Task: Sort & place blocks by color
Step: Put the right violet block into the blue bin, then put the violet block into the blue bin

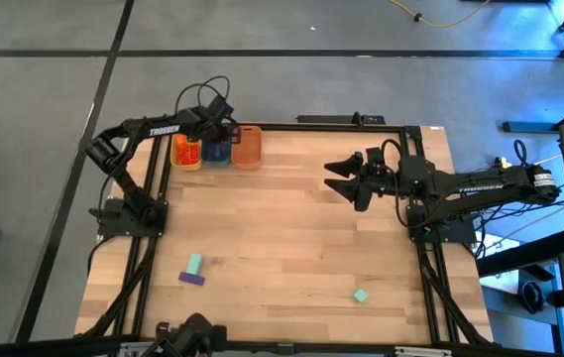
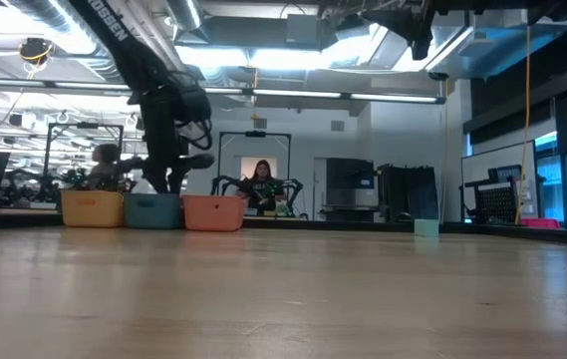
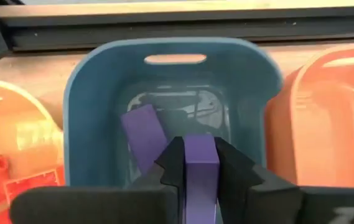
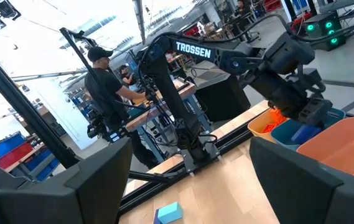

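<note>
Left claw (image 3: 200, 163) over the blue tub (image 3: 93, 93), pinched on a purple block (image 3: 200, 171), block upright between the fingers (image 3: 170, 165). Second purple block (image 3: 144, 134) lying tilted on the tub floor, directly below and slightly to one side of the held one. Yellow tub (image 3: 15, 134) just beside the blue tub on one flank of the claw, red blocks (image 3: 5, 183) inside it. Orange tub (image 3: 326, 118) on the other flank, contents not visible. All three tubs in a row at the far edge of the worktop (image 1: 282, 218), touching or nearly so.

Right claw (image 1: 341, 178) raised above the worktop, well apart from the tubs, fingers spread wide, nothing between them. From its wrist view: left arm (image 4: 226, 56) ahead, leaning over the tubs.

Loose blocks well apart from both claws, on the near half of the worktop: mint-teal bar (image 1: 194, 264) touching a purple bar (image 1: 192, 279) on the left arm's side; lone mint-teal cube (image 1: 361, 296) nearer the right arm's side. In the low view, one small teal block (image 2: 425, 227) seen on the worktop; could not tell which one.

Person (image 4: 105, 93) in dark clothes and cap standing beyond the worktop, behind the left arm. Another person (image 2: 261, 184) seated farther back in the room.
</note>
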Robot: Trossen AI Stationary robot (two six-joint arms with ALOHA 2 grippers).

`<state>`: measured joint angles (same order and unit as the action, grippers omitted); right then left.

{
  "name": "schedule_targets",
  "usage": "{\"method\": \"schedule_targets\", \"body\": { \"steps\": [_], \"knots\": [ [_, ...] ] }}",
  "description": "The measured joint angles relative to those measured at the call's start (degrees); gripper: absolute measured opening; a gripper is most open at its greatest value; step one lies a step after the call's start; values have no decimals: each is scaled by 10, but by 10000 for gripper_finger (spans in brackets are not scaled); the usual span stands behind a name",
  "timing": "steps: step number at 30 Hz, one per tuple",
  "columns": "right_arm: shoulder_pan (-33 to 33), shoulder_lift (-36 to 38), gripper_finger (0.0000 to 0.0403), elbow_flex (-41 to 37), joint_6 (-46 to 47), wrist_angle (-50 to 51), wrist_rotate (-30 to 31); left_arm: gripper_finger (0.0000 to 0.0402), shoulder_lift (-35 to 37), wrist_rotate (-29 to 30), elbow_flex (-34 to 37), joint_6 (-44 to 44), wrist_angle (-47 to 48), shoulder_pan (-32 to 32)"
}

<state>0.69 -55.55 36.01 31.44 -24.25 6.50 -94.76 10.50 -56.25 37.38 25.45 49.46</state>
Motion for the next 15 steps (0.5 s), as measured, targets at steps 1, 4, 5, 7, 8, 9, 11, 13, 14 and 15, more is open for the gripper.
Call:
{"method": "schedule_targets", "body": {
  "steps": [1,4,5,7,8,9,11,13,14,15],
  "knots": [
    [0,0,327,0,0,0,0,58,0,0,4,0,0,0],
    [0,0,327,0,1,0,0,80,0,-1,7,0,1,0],
    [0,0,327,0,7,0,0,84,0,-2,7,0,-1,0],
    [0,0,327,0,15,0,0,88,0,-11,7,0,0,0],
    [0,0,327,0,15,-1,0,89,0,-15,7,0,-2,0],
    [0,0,327,0,15,-1,0,90,0,-21,7,-3,-5,0],
    [0,0,327,0,15,-1,0,92,0,-29,7,-12,-9,0],
    [0,0,327,0,15,-2,0,95,0,-35,7,-18,-11,2],
    [0,0,327,0,15,-3,0,97,1,-39,6,-18,-11,4],
    [0,0,327,0,15,-3,0,100,2,-43,4,-19,-9,7]
  ]
}}
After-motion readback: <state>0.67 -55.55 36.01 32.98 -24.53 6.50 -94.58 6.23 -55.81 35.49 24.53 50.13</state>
